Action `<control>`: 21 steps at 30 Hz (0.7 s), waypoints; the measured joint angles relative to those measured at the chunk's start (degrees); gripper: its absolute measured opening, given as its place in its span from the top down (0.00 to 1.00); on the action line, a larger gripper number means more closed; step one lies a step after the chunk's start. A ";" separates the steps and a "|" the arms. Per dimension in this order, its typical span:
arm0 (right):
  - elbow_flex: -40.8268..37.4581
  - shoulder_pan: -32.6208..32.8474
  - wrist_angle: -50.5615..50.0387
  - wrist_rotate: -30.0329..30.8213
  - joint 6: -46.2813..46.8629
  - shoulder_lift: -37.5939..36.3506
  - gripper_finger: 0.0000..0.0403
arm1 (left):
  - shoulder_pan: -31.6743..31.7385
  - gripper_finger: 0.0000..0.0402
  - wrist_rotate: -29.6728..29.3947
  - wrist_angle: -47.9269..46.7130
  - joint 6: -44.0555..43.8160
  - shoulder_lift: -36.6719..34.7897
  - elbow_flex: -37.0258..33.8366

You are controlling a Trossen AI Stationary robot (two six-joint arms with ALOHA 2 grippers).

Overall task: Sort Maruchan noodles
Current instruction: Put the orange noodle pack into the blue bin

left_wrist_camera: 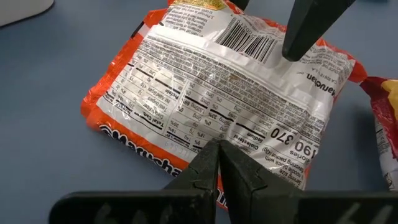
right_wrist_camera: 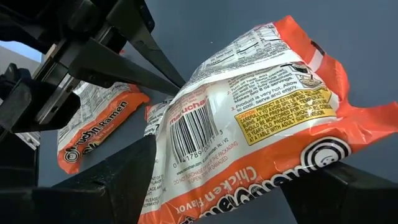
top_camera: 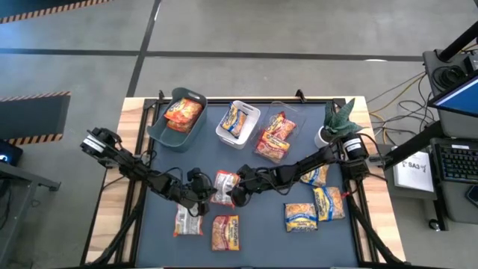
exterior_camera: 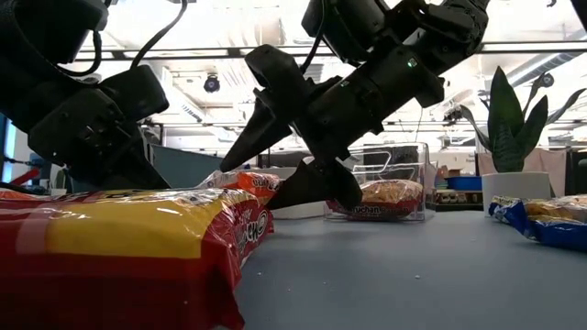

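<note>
An orange Maruchan noodle packet (top_camera: 226, 181) lies near the table's middle with its white printed back up (left_wrist_camera: 211, 81). My left gripper (top_camera: 210, 193) comes from the left, shut, its tips at the packet's left edge. From the right, my right gripper (top_camera: 234, 188) stands open around the packet's barcode end (right_wrist_camera: 193, 137), one finger on each side. Other packets lie on the mat: two orange ones near the front (top_camera: 188, 220) (top_camera: 226, 232) and three blue-and-yellow ones at the right (top_camera: 301, 217) (top_camera: 328, 202) (top_camera: 315, 175). My left gripper's shut fingertips (left_wrist_camera: 217, 155) rest on the packet's white printed back (left_wrist_camera: 186, 168). They slant down from the table's left. In the right wrist view the tips (right_wrist_camera: 177, 81) meet that same printed back. My right gripper: one finger (left_wrist_camera: 301, 31) reaches down over the barcode end, but I cannot tell whether it touches the packet.
Three bins stand along the far side: a grey-green one (top_camera: 160, 133) with an orange packet, a white one (top_camera: 250, 116) with a blue-and-yellow packet, and a clear one (top_camera: 293, 119) with whitish-red packets. A potted plant (top_camera: 337, 119) stands at the far right. A packet (exterior_camera: 128, 247) fills the low view's foreground.
</note>
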 joint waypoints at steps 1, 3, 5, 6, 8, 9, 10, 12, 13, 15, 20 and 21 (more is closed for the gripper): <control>0.00 0.00 0.00 0.00 0.00 0.00 0.26 | 0.00 1.00 0.02 0.01 0.00 0.00 0.00; 0.00 0.00 0.07 0.00 0.04 0.16 0.26 | 0.00 1.00 0.04 0.05 0.00 0.00 0.00; -0.02 0.00 -0.07 0.00 0.23 0.30 0.26 | 0.00 1.00 -0.02 0.16 0.00 0.00 0.00; -0.02 0.00 -0.22 -0.01 0.24 0.32 0.26 | 0.00 1.00 -0.08 0.16 0.00 0.00 0.00; -0.02 0.00 -0.25 0.00 0.23 0.33 0.26 | 0.00 1.00 -0.46 0.18 0.00 0.00 0.00; -0.02 0.00 -0.27 0.00 0.22 0.33 0.26 | 0.00 1.00 -0.46 0.19 0.00 0.00 0.00; -0.02 0.00 -0.32 0.00 0.22 0.31 0.27 | 0.00 1.00 -0.50 0.19 0.00 0.00 0.00; -0.02 0.00 -0.33 0.00 0.22 0.33 0.27 | 0.00 1.00 -0.56 0.21 0.00 0.01 0.00; -0.02 0.00 -0.31 0.02 0.14 0.33 0.27 | 0.00 1.00 -0.60 0.25 0.00 0.01 0.00; -0.02 0.02 -0.10 0.44 -0.28 0.33 0.27 | 0.00 1.00 -0.67 0.27 0.00 0.00 0.00; -0.02 0.02 0.04 0.61 -0.46 0.33 0.27 | 0.00 1.00 -0.73 0.43 0.00 0.00 0.00; -0.02 0.02 0.04 0.94 -0.57 0.33 0.27 | 0.00 1.00 -0.74 0.47 0.00 0.02 0.00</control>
